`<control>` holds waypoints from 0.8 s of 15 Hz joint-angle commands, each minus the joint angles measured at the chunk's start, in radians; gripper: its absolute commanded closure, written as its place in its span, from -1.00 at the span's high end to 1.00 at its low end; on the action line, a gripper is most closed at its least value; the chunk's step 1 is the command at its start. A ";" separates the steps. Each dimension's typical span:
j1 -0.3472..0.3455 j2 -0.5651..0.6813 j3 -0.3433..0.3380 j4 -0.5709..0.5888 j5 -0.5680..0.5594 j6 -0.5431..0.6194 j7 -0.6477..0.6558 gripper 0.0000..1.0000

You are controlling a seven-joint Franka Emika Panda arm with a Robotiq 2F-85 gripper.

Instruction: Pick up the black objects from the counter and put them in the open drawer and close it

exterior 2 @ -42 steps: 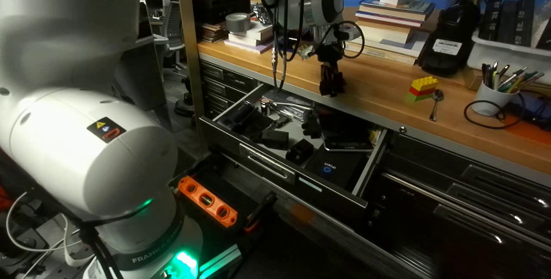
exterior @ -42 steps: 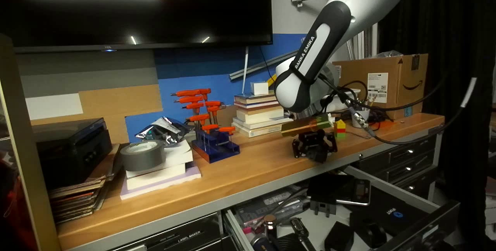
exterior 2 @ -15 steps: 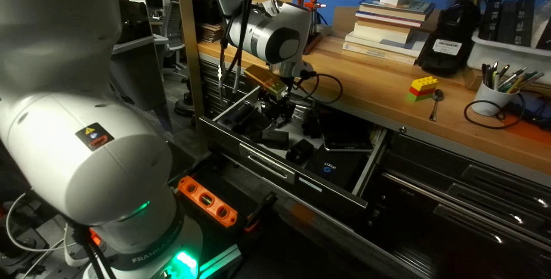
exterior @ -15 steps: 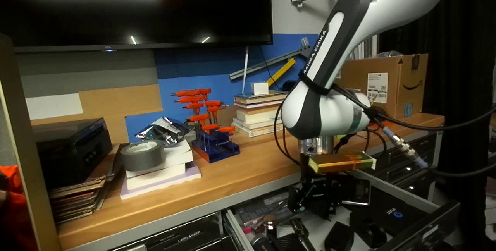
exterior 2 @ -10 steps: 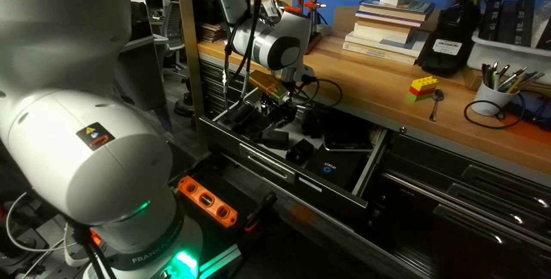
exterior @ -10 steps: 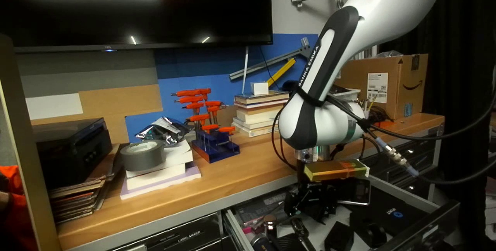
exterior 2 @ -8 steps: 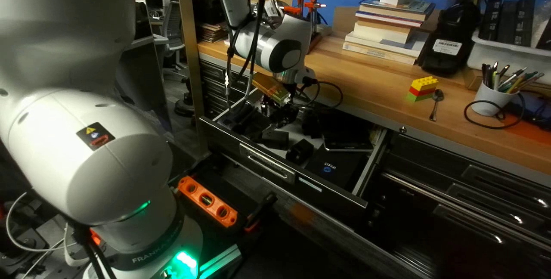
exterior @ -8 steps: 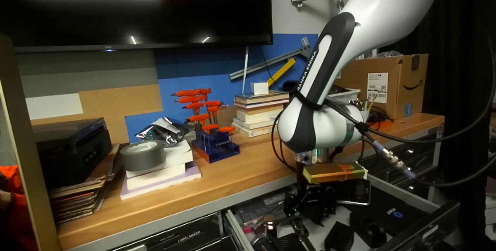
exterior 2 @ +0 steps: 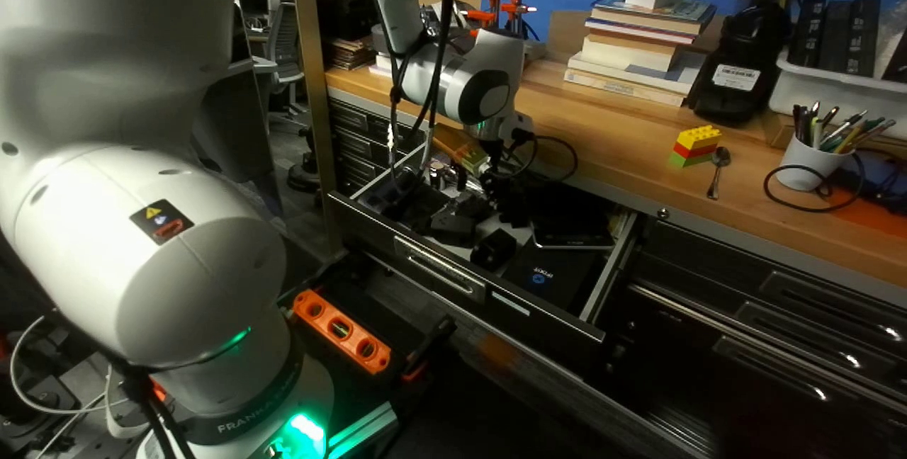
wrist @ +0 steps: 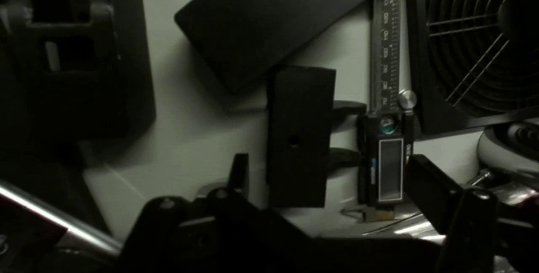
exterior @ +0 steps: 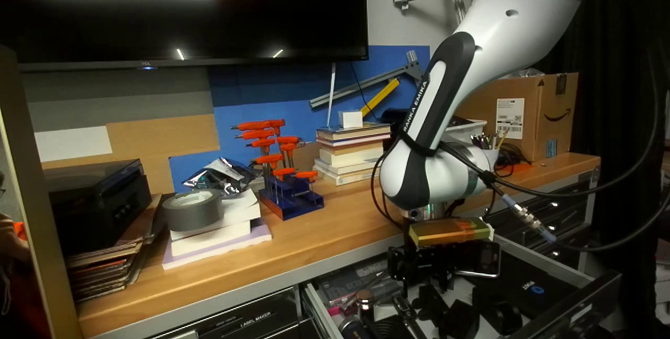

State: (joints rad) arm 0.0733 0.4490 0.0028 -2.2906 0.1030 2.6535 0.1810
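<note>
Room is tight in the drawer point(exterior 2: 553, 331): in the wrist view a pronged black block point(wrist: 300, 117) and a caliper point(wrist: 390, 172) take up much of the gap between the fingers point(wrist: 433, 193), and a second black block point(wrist: 269, 24) crowds the first (bare drawer floor point(wrist: 198, 134) shows to the left). Along the bench point(exterior: 350, 216), open wood lies between the blue tool stand point(exterior: 290, 200) and the arm point(exterior: 445, 179).

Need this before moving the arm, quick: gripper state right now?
Gripper: open, holding nothing; the two-pronged black block sits loose in the drawer.
</note>
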 commanded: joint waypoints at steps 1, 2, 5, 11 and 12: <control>0.069 -0.032 -0.092 0.009 -0.102 0.017 0.130 1.00; 0.089 -0.045 -0.125 0.009 -0.139 0.017 0.175 1.00; 0.115 -0.095 -0.197 0.003 -0.211 -0.002 0.286 1.00; 0.124 -0.218 -0.338 -0.067 -0.372 -0.007 0.569 1.00; 0.118 -0.234 -0.359 -0.081 -0.413 -0.012 0.633 1.00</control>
State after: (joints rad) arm 0.1773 0.2997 -0.2909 -2.3085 -0.2085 2.6567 0.6459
